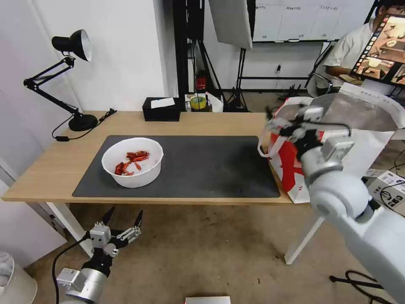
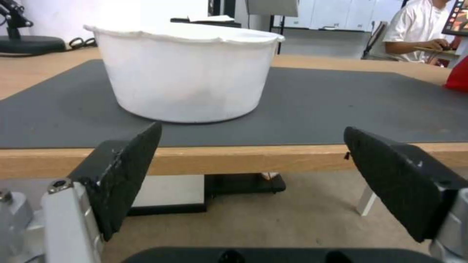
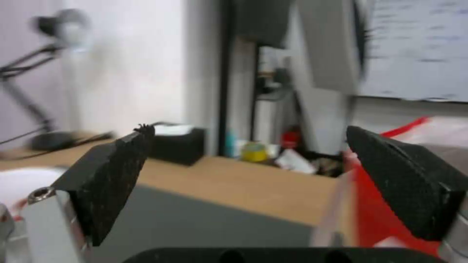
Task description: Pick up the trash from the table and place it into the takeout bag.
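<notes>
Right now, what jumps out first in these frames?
The white bowl of red shells sits on the left part of the grey mat, the one piece of trash on the table. The takeout bag stands at the table's right end, with the right tool open at its near rim. The left tool is held open in front of the table's front edge, facing the bowl.

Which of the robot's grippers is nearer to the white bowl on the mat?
Left. The left gripper is held open in front of the table's front edge, just before the bowl. The right gripper, also open, is far across the mat at the takeout bag.
</notes>
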### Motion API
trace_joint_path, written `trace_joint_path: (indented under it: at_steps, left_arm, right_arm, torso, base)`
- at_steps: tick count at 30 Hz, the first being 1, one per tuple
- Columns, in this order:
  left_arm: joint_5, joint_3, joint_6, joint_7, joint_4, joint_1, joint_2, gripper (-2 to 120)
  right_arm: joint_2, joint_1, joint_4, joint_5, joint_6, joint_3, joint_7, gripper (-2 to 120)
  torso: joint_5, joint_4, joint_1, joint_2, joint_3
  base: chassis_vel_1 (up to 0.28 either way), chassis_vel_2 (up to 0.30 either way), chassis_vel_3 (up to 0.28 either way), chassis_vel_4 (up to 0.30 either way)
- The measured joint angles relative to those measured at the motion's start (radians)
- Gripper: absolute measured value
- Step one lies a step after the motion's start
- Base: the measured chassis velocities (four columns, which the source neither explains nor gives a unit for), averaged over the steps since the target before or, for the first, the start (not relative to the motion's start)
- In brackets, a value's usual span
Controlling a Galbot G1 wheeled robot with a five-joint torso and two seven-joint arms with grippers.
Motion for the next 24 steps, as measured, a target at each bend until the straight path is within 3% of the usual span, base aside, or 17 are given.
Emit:
trace_joint_path:
  at_steps: [3, 11, 19, 24]
  left_arm:
    - [0.000, -0.002, 0.000, 0.001, -0.003, 0.000, 0.001, 100]
    - [0.000, -0.008, -0.002, 0.002, -0.004, 0.002, -0.003, 100]
    - [0.000, -0.008, -0.009, 0.005, -0.004, 0.005, -0.003, 100]
    - [0.000, -0.004, -0.011, 0.006, -0.002, 0.005, -0.004, 100]
  right_arm:
    - [-0.004, -0.128, 0.026, -0.042, 0.088, 0.031, -0.114, 100]
    - [0.037, -0.362, 0.042, -0.136, 0.235, 0.089, -0.205, 100]
    - [0.177, -0.651, -0.038, -0.368, 0.443, 0.149, -0.261, 100]
    - [0.243, -0.733, -0.102, -0.440, 0.502, 0.147, -0.264, 100]
  torso:
    - [0.0003, -0.0002, 0.000, 0.000, 0.000]
    - [0.0002, -0.0002, 0.000, 0.000, 0.000]
    - [0.0002, -0.0001, 0.000, 0.000, 0.000]
    - [0.0002, -0.0003, 0.000, 0.000, 0.000]
  base:
    - [0.000, 0.000, 0.000, 0.000]
    - [0.000, 0.000, 0.000, 0.000]
    - [0.000, 0.000, 0.000, 0.000]
    - [0.000, 0.000, 0.000, 0.000]
